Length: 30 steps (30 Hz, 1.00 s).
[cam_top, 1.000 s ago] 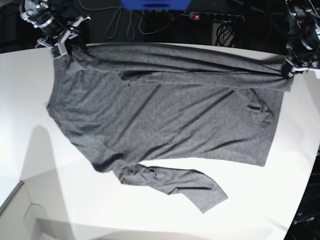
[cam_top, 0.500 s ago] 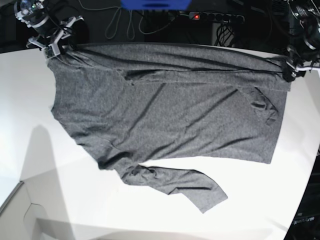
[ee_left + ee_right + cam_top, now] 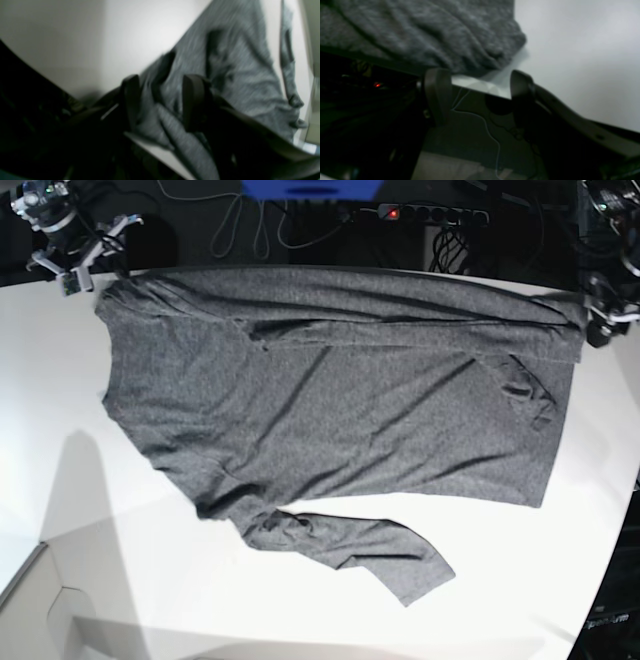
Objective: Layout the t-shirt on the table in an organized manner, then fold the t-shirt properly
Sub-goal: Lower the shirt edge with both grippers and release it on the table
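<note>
**Both grippers letting go at the far edge**

Since a second ago the shirt (image 3: 330,400) has barely moved and lies spread across the far half with one sleeve trailing toward the near side. The right gripper (image 3: 80,260), which pinched the shirt's far corner a second ago, now stands off that corner with jaws parted and nothing between them. The left gripper (image 3: 603,320) was clamped on the opposite far corner; it now sits just beside that corner, and its wrist view shows the fingers (image 3: 192,100) spread with cloth lying loose between them, so it reads as released rather than gripping.

Biggest risk: the shirt's top hem lies right along the table's far edge, so any drag from a withdrawing arm could pull fabric over it. Next, the left fingers could snag the loose cloth as they lift and rumple the flattened corner. Smallest: the near sleeve lies crooked and the long fold under the far hem remains, so folding now would trap creases.
</note>
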Tool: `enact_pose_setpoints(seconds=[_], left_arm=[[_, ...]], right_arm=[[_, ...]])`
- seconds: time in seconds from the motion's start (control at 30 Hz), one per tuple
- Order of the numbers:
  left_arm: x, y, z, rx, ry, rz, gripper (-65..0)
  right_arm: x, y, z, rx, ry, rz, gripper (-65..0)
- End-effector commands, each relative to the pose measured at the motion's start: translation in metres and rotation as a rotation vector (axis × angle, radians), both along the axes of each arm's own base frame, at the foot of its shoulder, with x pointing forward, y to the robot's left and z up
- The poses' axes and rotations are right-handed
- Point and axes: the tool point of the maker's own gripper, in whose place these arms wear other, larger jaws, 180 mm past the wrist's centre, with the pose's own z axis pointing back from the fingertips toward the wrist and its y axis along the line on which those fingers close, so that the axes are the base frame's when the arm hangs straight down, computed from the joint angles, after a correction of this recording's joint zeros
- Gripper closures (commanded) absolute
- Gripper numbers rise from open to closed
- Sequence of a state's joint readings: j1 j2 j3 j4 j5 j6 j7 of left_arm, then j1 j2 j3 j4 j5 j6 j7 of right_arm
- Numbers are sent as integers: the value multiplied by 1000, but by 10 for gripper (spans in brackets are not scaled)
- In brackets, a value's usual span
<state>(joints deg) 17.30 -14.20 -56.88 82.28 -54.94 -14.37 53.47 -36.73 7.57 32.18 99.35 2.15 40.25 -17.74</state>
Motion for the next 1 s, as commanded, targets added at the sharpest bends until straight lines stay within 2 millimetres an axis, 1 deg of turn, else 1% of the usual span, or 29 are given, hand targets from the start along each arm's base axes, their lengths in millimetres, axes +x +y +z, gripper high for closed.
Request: enact_pose_setpoints(seconds=[0.0,0.03,0.1,0.17,0.23,0.37,0.43,0.5,0.53,0.6,0.67,0.73,0.8,0.97], left_arm=[[9,6,19,34,-49,-7,-275],[12,8,25,48,-64,-8,-275],[16,11,34,69,-85,-9,-275],[34,9,48,83,-136,-19,-275],[50,8,60,91,-181,-22,-275],[89,-11,76,74,-259,-69,-275],[105,-19,72,67,-253,-91,-275],[116,-20,62,76,-217,-99,-275],[120,-19,56,86,-193,-96,-275],[127,-22,37,68,-145,-79,-275],[132,-25,24,73,-100,-78,-275],[135,-27,19,86,-75,-84,-275],[140,-36,13,69,-68,-88,-275],[148,-39,13,102,-81,-68,-273]], right_arm=[[7,-8,12,-15,-47,-9,-381],[7,-14,14,-24,-51,-21,-381],[17,-19,19,-34,-79,-34,-381],[28,-27,26,-49,-112,-53,-381],[37,-29,30,-52,-138,-61,-381],[42,-27,31,-50,-148,-54,-381],[43,-26,31,-47,-147,-50,-381],[44,-19,29,-38,-144,-35,-381],[44,-19,29,-38,-144,-35,-381],[43,-20,28,-36,-141,-37,-381],[43,-18,27,-33,-141,-37,-381],[43,-17,26,-28,-141,-39,-381],[43,-16,26,-26,-139,-40,-381],[42,-16,25,-25,-138,-42,-381]])
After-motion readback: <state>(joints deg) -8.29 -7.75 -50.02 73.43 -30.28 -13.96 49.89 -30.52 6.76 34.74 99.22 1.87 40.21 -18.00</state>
